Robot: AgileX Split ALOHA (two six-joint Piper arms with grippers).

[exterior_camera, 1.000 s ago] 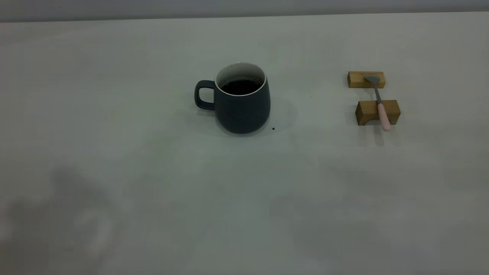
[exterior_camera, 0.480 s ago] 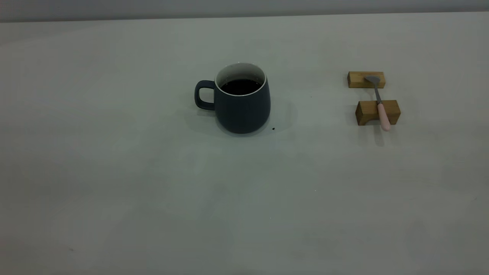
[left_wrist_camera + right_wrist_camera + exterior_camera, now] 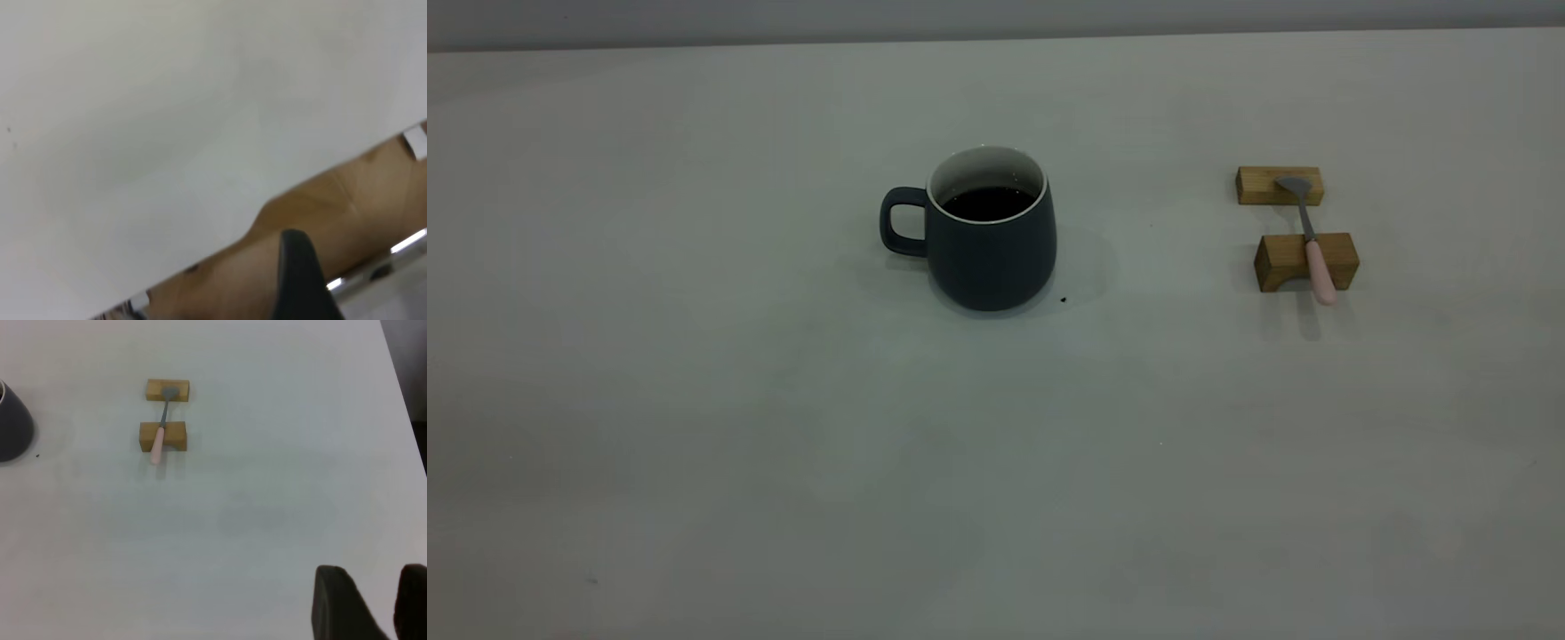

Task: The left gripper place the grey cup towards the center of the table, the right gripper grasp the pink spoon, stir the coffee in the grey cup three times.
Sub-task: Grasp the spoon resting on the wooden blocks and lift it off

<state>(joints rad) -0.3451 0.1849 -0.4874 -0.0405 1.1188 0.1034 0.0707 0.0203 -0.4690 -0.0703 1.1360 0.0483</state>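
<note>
The grey cup (image 3: 991, 253) stands upright near the middle of the table (image 3: 783, 444), handle to the left, with dark coffee (image 3: 987, 203) inside. The pink spoon (image 3: 1319, 267) lies far to its right across two wooden blocks, bowl on the far one. Neither gripper shows in the exterior view. In the right wrist view my right gripper (image 3: 372, 572) is open and empty, well away from the spoon (image 3: 159, 443) and the cup's edge (image 3: 12, 427). My left gripper (image 3: 301, 283) shows only as a dark part beyond the table's edge.
Two tan wooden blocks (image 3: 1263, 185) (image 3: 1280, 262) carry the spoon. A tiny dark speck (image 3: 1063, 300) lies by the cup's base. A wooden floor (image 3: 347, 200) shows past the table's edge in the left wrist view.
A shadow that lay on the table's near left a second ago has gone. The cup and the spoon have not moved.
</note>
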